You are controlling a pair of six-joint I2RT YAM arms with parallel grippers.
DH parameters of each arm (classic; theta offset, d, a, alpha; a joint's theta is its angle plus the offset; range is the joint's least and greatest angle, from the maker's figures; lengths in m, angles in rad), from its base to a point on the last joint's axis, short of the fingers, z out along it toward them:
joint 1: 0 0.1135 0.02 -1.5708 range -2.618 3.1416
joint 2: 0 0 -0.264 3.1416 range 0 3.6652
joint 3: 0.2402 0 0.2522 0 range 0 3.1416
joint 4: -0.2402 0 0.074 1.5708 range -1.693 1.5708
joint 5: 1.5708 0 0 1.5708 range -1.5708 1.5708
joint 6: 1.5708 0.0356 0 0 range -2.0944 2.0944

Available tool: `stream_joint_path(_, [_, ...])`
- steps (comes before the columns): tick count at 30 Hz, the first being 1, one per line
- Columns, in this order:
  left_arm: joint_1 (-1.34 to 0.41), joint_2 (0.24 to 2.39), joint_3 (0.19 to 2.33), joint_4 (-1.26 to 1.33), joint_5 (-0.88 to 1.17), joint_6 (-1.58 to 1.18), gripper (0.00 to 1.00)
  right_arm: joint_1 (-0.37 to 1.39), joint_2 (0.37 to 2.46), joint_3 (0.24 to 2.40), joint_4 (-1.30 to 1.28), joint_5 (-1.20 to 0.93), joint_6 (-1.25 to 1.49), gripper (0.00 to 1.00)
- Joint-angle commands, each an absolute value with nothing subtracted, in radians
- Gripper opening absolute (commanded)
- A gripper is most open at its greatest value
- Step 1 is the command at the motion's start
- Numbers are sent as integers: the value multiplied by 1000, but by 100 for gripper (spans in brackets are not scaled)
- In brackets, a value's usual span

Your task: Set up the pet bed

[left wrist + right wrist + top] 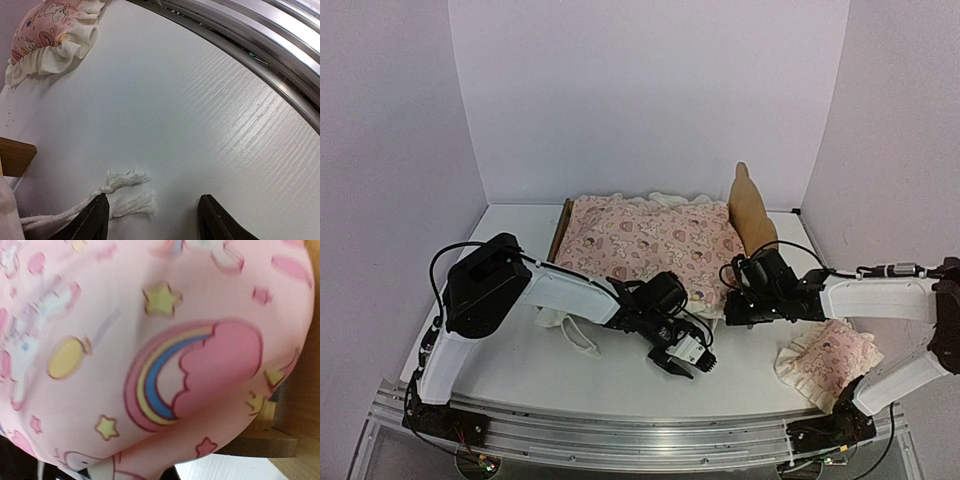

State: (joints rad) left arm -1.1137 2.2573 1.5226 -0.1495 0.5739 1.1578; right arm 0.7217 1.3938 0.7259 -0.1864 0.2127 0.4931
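Your right gripper (728, 303) is pressing shut against the near right corner of the pet bed (752, 212), farther back than your left gripper (682, 366), hanging open and empty

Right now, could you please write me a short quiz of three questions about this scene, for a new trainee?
1. The right gripper is shut on something spread over the pet bed. What is it?
2. True or false: the left gripper is open over the table and holds nothing.
3. The small pillow lies: A, on the pet bed; B, on the table beside the right arm; C, in the left gripper.
Key: 1, the pink cover; 2, true; 3, B.
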Motion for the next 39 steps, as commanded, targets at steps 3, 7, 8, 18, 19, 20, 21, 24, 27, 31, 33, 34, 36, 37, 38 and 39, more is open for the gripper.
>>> stream_joint_path(3, [-1118, 2307, 1496, -108, 522, 1239, 59, 706, 1359, 828, -226, 214, 455, 0])
stream_joint_path(7, [-1118, 2319, 1481, -97, 494, 1281, 51, 704, 1373, 870, -253, 183, 448, 0])
stream_joint_path(8, [-1118, 2321, 1474, -87, 485, 1285, 46, 704, 1377, 882, -263, 179, 446, 0])
stream_joint_path(18, [-1117, 2316, 1427, 123, 296, 1180, 0, 700, 1387, 923, -321, 181, 432, 0])
stream_joint_path(19, [-1117, 2311, 1427, 140, 273, 1163, 0, 700, 1385, 925, -326, 182, 434, 0])
stream_joint_path(20, [-1116, 2305, 1427, 149, 258, 1146, 0, 699, 1382, 929, -331, 184, 436, 0])
stream_joint_path(21, [-1113, 2296, 1427, 152, 247, 1130, 0, 698, 1379, 934, -336, 187, 438, 0])
stream_joint_path(24, [-1104, 2260, 1430, 122, 240, 1070, 0, 697, 1379, 955, -354, 203, 443, 0])
stream_joint_path(27, [-1093, 2243, 1457, 56, 245, 971, 0, 698, 1391, 961, -362, 220, 447, 0])
stream_joint_path(31, [-1080, 2253, 1544, -115, 267, 793, 0, 696, 1408, 957, -364, 216, 458, 0])
stream_joint_path(33, [-1078, 2252, 1568, -172, 272, 680, 0, 697, 1413, 959, -364, 211, 458, 0])
stream_joint_path(34, [-1078, 2249, 1573, -191, 275, 630, 0, 697, 1413, 960, -364, 210, 458, 0])
stream_joint_path(36, [-1079, 2239, 1571, -202, 265, 498, 10, 697, 1413, 962, -363, 211, 456, 0])
stream_joint_path(37, [-1080, 2234, 1569, -201, 250, 443, 16, 697, 1413, 963, -363, 209, 454, 0])
stream_joint_path(38, [-1080, 2230, 1569, -199, 237, 387, 22, 696, 1414, 965, -363, 207, 452, 0])
stream_joint_path(39, [-1082, 2225, 1569, -194, 223, 351, 28, 697, 1415, 967, -364, 206, 451, 0])
